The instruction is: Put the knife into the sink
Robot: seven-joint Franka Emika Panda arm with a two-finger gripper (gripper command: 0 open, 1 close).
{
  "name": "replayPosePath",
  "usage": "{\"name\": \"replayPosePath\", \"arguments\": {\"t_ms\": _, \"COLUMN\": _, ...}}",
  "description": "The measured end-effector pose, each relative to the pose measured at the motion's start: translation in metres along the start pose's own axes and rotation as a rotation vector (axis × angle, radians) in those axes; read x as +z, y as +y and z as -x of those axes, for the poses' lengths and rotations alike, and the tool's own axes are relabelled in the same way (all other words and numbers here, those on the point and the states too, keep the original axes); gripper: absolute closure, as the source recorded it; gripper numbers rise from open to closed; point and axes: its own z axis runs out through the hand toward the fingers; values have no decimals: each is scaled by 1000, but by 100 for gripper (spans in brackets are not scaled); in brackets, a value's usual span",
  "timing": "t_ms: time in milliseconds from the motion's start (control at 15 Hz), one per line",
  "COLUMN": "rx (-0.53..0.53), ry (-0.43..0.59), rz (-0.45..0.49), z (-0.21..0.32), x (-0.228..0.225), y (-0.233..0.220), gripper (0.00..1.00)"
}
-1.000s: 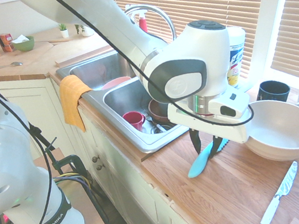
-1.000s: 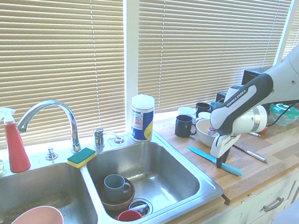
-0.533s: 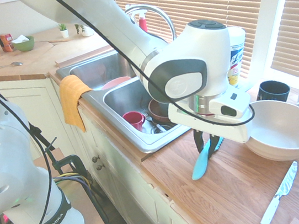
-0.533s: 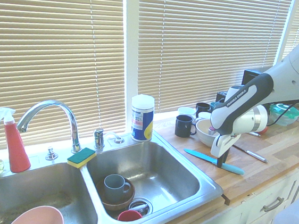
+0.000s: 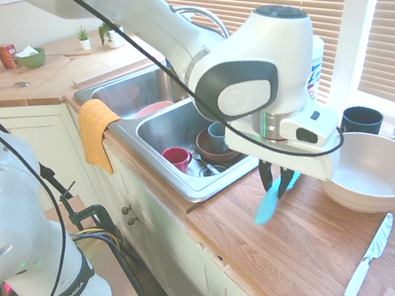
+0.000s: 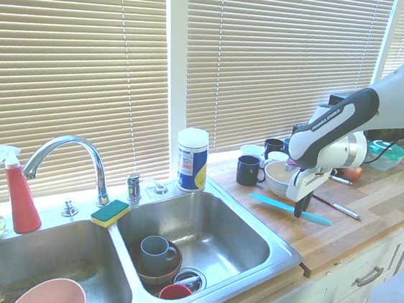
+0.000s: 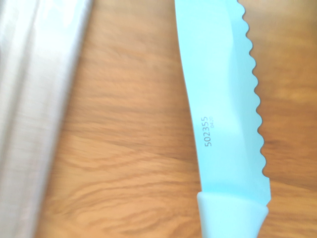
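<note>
**Knife clamped and hanging over the counter**

Turquoise plastic, serrated along one edge, the knife [image 5: 269,200] is hanging clear of the wooden countertop [image 5: 286,253], pinched near its middle by the gripper [image 5: 276,179], whose dark fingers are clenched on it. In the first exterior view its handle end is tilting down toward the counter's front edge; in the second exterior view it is lying nearly level, blade tip aiming toward the sink [image 6: 199,245]. The wrist view is showing the blade [image 7: 223,109] close up, stamped with small digits, over wood grain with a strip of steel along one side.

The gripper is pointing straight down, just beside the white bowl [image 5: 373,175]. A metal-bladed knife with a white handle [image 5: 367,256] is lying on the counter well apart. The sink's near basin is holding a grey mug [image 6: 155,250], a brown bowl [image 6: 166,272] and a red cup [image 5: 177,157]. An orange cloth [image 5: 96,129] is draping over the sink's front edge.
</note>
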Motion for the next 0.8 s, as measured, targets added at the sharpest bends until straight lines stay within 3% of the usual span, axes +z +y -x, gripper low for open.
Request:
{"name": "replayPosePath", "arguments": {"t_ms": 400, "rx": 26, "ry": 58, "rz": -29, "z": 7, "x": -85, "y": -32, "gripper": 100}}
{"name": "replayPosePath", "arguments": {"t_ms": 800, "rx": 207, "ry": 97, "rz": -27, "z": 53, "x": -97, "y": -159, "gripper": 100}}
